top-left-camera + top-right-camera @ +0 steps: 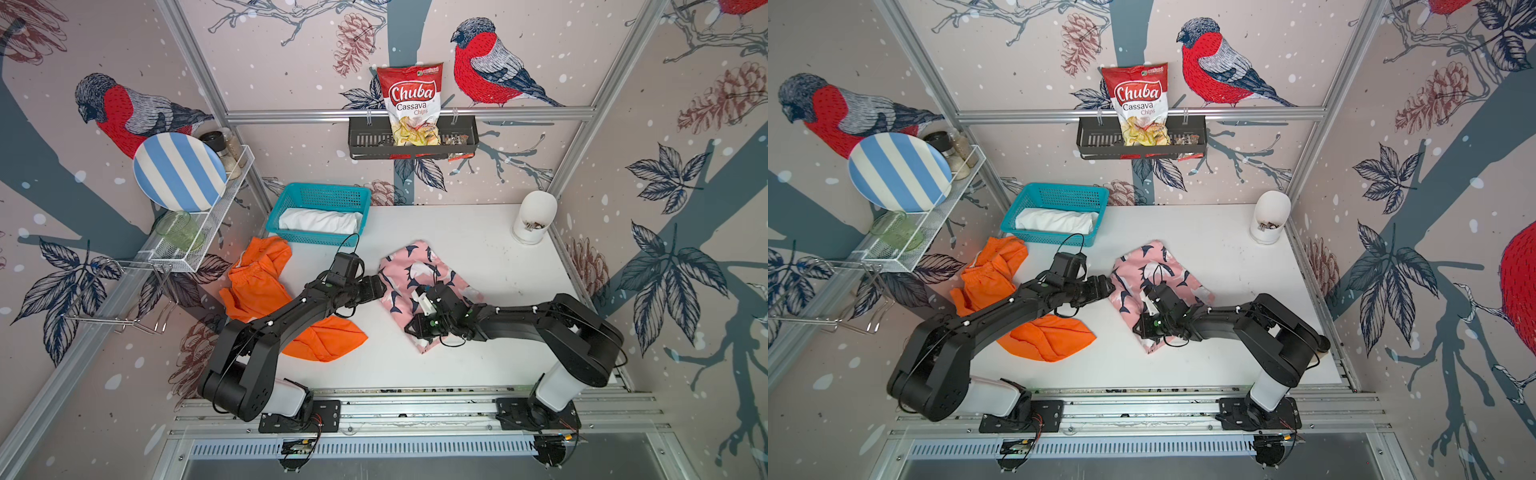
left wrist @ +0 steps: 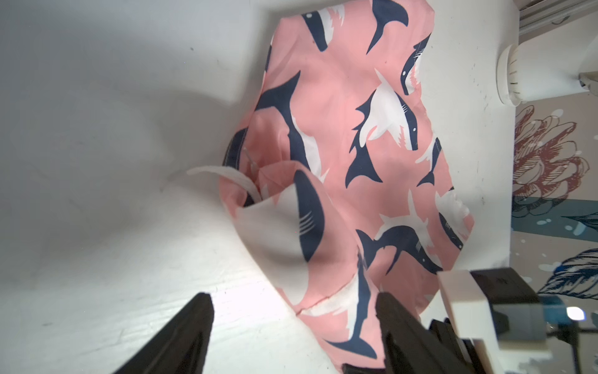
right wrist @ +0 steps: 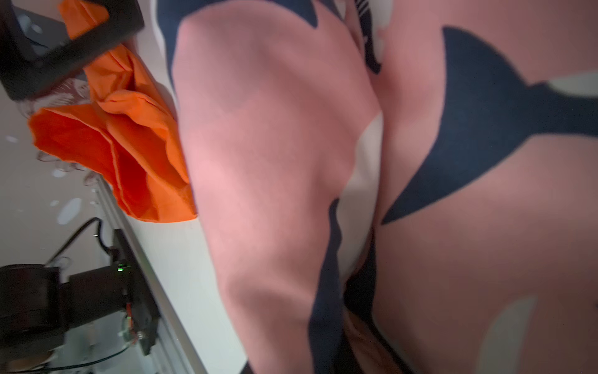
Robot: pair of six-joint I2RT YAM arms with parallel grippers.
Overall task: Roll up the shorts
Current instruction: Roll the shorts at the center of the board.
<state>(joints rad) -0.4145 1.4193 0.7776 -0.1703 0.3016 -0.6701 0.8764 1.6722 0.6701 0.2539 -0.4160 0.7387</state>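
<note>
The pink shark-print shorts [image 1: 419, 266] [image 1: 1154, 266] lie partly folded in the middle of the white table. My right gripper [image 1: 420, 298] [image 1: 1152, 300] sits on top of them, shut on a bunched fold of pink fabric [image 3: 275, 162] that fills the right wrist view and hides most of the jaws. My left gripper [image 1: 380, 286] [image 2: 294, 323] is at the shorts' left edge, open, held above the table with nothing between its fingers. The orange shorts [image 1: 257, 286] [image 1: 992, 282] lie crumpled under the left arm. The white shorts [image 1: 320, 221] [image 1: 1054, 220] lie rolled in the basket.
A teal basket [image 1: 322, 194] stands at the back left of the table. A white container [image 1: 534, 220] stands at the back right corner. A wire rack [image 1: 216, 232] on the left wall holds a striped plate [image 1: 178, 172] and a green glass. A chips bag [image 1: 411, 99] hangs on the back wall.
</note>
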